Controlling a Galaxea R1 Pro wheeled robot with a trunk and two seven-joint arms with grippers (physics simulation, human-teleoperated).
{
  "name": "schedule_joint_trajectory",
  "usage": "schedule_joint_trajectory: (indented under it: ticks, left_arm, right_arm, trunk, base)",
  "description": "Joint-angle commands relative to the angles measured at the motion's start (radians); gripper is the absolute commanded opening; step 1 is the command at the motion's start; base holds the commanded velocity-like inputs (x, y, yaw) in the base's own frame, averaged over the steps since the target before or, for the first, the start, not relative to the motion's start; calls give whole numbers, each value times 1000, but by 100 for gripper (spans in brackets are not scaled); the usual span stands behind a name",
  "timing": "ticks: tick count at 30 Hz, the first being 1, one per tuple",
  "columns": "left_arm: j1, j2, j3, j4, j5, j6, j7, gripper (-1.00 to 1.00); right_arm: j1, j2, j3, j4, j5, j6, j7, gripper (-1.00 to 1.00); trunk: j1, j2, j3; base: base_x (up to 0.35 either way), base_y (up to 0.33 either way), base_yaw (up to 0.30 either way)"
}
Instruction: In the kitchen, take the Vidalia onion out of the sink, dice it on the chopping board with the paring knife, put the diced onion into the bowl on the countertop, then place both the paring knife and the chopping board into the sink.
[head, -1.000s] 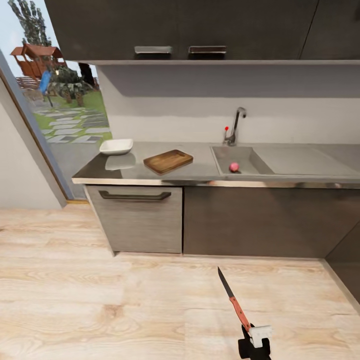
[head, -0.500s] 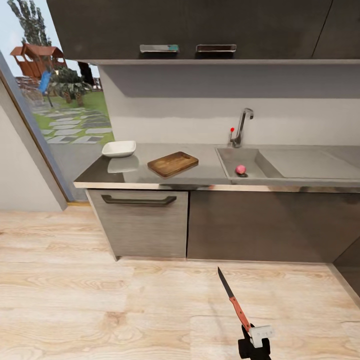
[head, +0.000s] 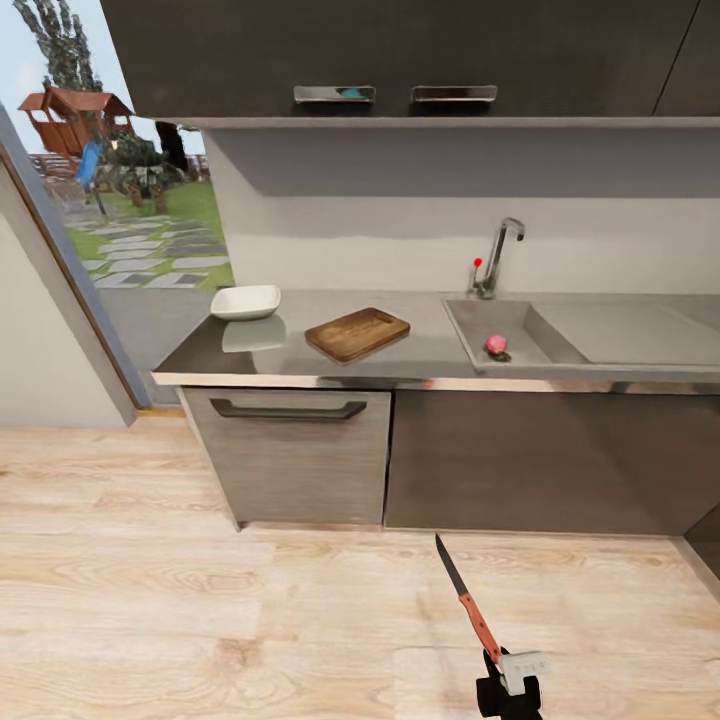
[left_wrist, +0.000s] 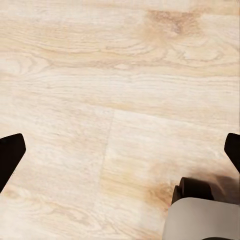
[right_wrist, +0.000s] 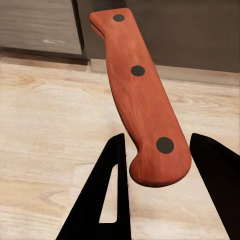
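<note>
The paring knife (head: 468, 598) has a red handle (right_wrist: 142, 95) and a dark blade, and it points away from me over the wooden floor. My right gripper (head: 506, 668) is shut on the handle's end, with a black finger (right_wrist: 107, 200) on either side. On the grey countertop (head: 430, 352) lie the brown chopping board (head: 357, 334) and, left of it, the white bowl (head: 246, 301). The pinkish Vidalia onion (head: 496, 345) sits in the steel sink (head: 470, 318) under the chrome tap (head: 499, 252). My left gripper (left_wrist: 120, 150) is open above bare floor.
Dark base cabinets with a bar-handled drawer (head: 290, 410) stand between me and the counter, and upper cabinets (head: 400, 50) hang above it. A glass door (head: 110, 200) to the garden is at the left. Light wooden floor (head: 200, 600) lies in front of me. A grey part of my base (left_wrist: 200, 220) shows below the left gripper.
The whole kitchen has slid rightward and slightly down in the head view, so the camera has moved. The knife stays in the right gripper at the same place in the picture.
</note>
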Motion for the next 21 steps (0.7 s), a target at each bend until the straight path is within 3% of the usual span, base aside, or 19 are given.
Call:
schedule_joint_trajectory:
  ticks: [1,21]
  left_arm:
    - [0,0,-1,0,2,-3,1,100]
    - [0,-1,-3,1,1,-7,1,100]
  right_arm:
    - [0,0,-8,1,7,-3,4,-100]
    - [0,-2,-8,1,7,-3,4,-100]
  trunk:
    - [0,0,-1]
    - [0,0,-1]
  base:
    - [71,100,0]
    - [7,10,0]
